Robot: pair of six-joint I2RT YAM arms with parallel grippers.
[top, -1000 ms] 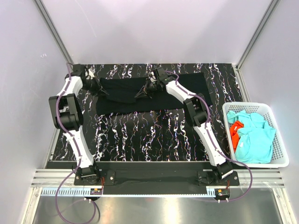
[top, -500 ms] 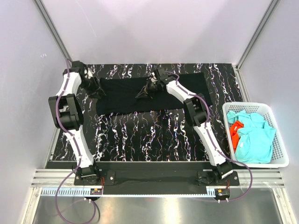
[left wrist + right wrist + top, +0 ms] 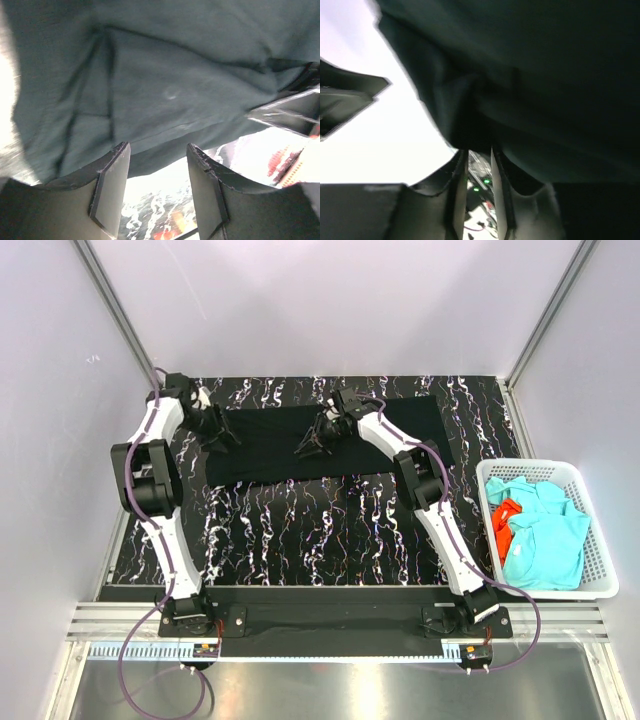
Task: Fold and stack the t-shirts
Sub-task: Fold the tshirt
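Observation:
A large black t-shirt lies folded in a long band across the far part of the table. My left gripper is at its left end. In the left wrist view this gripper stands open, with the cloth just beyond the fingertips and nothing between them. My right gripper is over the middle of the shirt. In the right wrist view its jaws stand a narrow gap apart, with a bunch of black cloth at the tips. Turquoise t-shirts and an orange-red one lie in the basket.
The white lattice basket stands off the table's right edge, near the right arm. The table top is black with white marbling. Grey walls and metal frame posts close in the far side and both sides.
Both grippers have gone from shut to open and let go of the black t-shirt. The left gripper has shifted a little to the right, and the shirt's left end now lies flatter.

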